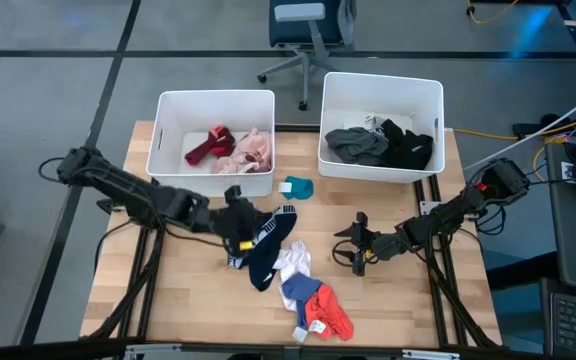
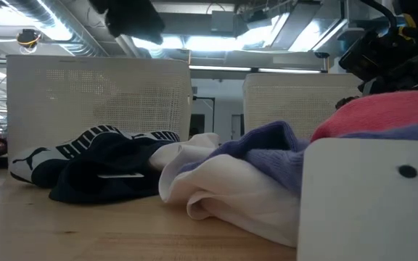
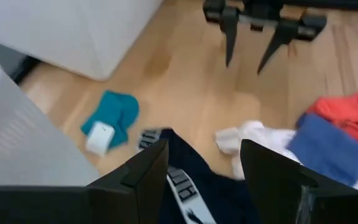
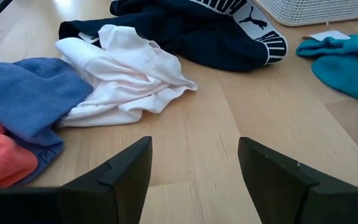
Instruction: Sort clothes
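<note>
The left gripper (image 1: 236, 232) hangs with its jaws part open over the navy garment with a white lettered band (image 1: 266, 247), one end of that cloth lying between the two fingers (image 3: 143, 180); whether the pads actually touch the fabric cannot be told. The right gripper (image 1: 356, 250) sits low over bare wood to the right of the navy garment, its jaws apart and holding nothing, with open table between it and the cloth. Just beside the navy garment, toward the table's front edge, lie a white garment (image 1: 295, 262), a blue one (image 1: 300, 291) and a red-orange one (image 1: 334, 313), the pieces overlapping in a loose string. A small teal piece (image 1: 298, 187) lies apart from the navy garment on its far side, just in front of the left white bin (image 1: 168, 128). That bin holds a maroon garment (image 1: 209, 146) and a pink one (image 1: 250, 150). The right white bin (image 1: 433, 120), farther from the navy garment, holds a grey garment (image 1: 356, 143) and a black one (image 1: 406, 145). The wooden table (image 1: 408, 310) is bare to the right of the pile.
</note>
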Motion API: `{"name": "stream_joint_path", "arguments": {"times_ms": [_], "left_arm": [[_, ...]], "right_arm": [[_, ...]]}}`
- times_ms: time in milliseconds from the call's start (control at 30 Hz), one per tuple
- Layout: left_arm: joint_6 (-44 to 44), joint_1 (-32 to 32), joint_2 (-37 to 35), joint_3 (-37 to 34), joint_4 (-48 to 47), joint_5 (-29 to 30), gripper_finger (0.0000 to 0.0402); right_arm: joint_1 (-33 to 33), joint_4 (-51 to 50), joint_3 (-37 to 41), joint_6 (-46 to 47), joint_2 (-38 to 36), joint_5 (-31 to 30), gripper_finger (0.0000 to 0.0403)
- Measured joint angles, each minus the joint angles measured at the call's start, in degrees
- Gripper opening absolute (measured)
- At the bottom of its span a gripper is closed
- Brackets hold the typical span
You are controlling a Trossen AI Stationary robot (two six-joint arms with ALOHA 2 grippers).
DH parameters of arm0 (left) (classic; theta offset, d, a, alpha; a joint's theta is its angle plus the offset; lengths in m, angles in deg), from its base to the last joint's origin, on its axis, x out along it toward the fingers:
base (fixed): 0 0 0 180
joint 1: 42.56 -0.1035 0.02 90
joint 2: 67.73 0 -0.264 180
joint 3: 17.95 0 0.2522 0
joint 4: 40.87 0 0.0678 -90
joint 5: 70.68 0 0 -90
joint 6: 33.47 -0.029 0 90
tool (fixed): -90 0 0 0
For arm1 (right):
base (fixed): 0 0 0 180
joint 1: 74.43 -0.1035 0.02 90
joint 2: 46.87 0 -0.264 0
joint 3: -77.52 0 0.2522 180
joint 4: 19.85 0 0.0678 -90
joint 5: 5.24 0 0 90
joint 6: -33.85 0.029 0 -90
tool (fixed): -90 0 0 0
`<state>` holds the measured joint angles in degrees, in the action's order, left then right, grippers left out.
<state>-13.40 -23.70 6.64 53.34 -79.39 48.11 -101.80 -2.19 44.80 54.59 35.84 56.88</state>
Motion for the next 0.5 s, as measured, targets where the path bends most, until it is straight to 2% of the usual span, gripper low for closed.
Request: {"name": "stream_joint_path", "arguments": {"times_ms": [233, 500], "left_arm": [[10.8, 4.5, 5.9, 0.0, -6.4, 2.1, 0.0192], [19.0, 4.6, 16.3, 0.0, -8.1, 1.9, 0.0192]], "right_arm": [[0.0, 0.0, 0.0, 0.0, 0.0, 0.0, 0.0238], [0.0, 0.0, 0.0, 0.0, 0.0, -0.1, 0.0238]]}}
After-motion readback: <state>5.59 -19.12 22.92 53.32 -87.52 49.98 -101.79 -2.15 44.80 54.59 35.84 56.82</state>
